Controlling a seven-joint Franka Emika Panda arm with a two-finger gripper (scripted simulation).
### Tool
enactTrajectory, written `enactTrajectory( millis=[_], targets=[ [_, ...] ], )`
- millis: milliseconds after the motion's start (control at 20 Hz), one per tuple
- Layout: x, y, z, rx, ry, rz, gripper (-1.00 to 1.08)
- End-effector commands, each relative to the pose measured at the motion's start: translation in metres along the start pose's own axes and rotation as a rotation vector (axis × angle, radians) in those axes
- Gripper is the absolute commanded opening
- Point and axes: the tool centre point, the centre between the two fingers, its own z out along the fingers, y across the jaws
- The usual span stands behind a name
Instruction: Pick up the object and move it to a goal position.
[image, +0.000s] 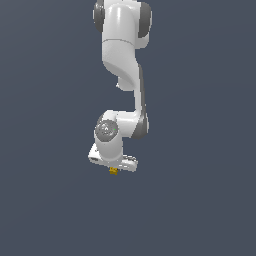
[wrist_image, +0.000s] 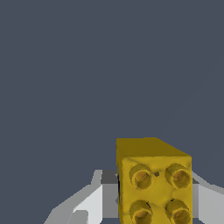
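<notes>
The object (image: 113, 171) is a tiny mustard-yellow block that peeks out just under the white hand in the exterior view. In the wrist view the object (wrist_image: 154, 181) is a yellow studded brick, close to the camera, sitting between the two grey-white fingers (wrist_image: 89, 202). My gripper (image: 113, 169) points down and is shut on the object, with a finger on either side of it. The fingertips themselves are hidden behind the hand in the exterior view.
The white arm (image: 122, 60) hangs down from the top of the exterior view. A plain dark grey-blue surface (image: 200, 200) fills everything else in both views. No goal marker shows.
</notes>
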Motion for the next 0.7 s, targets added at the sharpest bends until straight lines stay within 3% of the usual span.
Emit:
enactTrajectory(
  millis=[0, 650],
  targets=[
    [0.000, 0.000, 0.000, 0.000, 0.000, 0.000, -1.00],
    [-0.020, 0.009, -0.033, 0.000, 0.000, 0.000, -1.00]
  ],
)
